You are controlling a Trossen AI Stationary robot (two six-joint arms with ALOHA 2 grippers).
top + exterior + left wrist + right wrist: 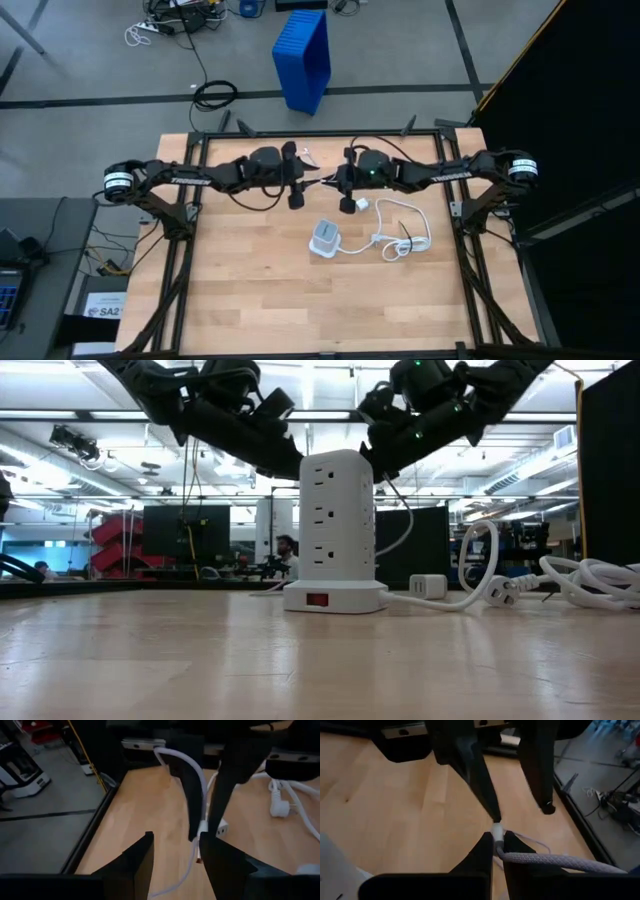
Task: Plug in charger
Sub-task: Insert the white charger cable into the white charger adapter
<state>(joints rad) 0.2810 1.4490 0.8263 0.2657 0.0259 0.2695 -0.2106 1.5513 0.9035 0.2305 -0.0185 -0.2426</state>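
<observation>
The right gripper (496, 842), fingers pressed together, pinches the plug end of a thin white cable (555, 861). Facing it, the left gripper (175, 850) stands spread, holding nothing. Just below them on the table (250, 290) lies the small white charger (362, 204), beyond it the power strip tower (325, 238).

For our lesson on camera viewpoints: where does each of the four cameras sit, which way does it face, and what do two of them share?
High: overhead, straight down on the table; both arms show.
Low: at table height, level across to the power tower; arms overhead.
Left wrist: forward past the open left gripper toward the right arm.
Right wrist: past the right gripper, shut on a white cable.
Shared: high and low both show the tower.
</observation>
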